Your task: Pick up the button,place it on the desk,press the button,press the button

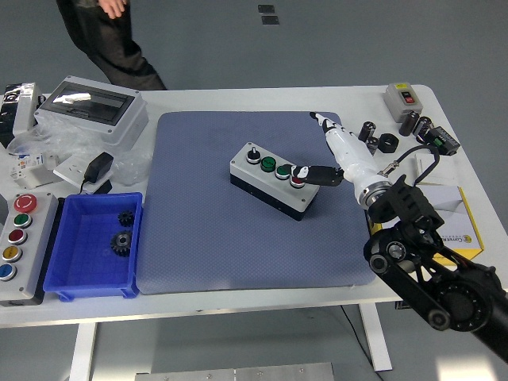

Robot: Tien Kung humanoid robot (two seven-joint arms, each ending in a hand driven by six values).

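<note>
White right robot hand [327,159] outstretched over the blue mat [198,238], one dark finger [312,174] on the button box's [275,180] red button [298,178], grasping nothing.

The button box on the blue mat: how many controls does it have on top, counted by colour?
On the button box:
Black knob: 1
Green buttons: 2
Red button: 1, with the right hand at it
Total: 4

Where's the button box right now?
In the head view, the button box sits mid-mat on the blue mat, right of centre, with the right hand at its red button.
</note>
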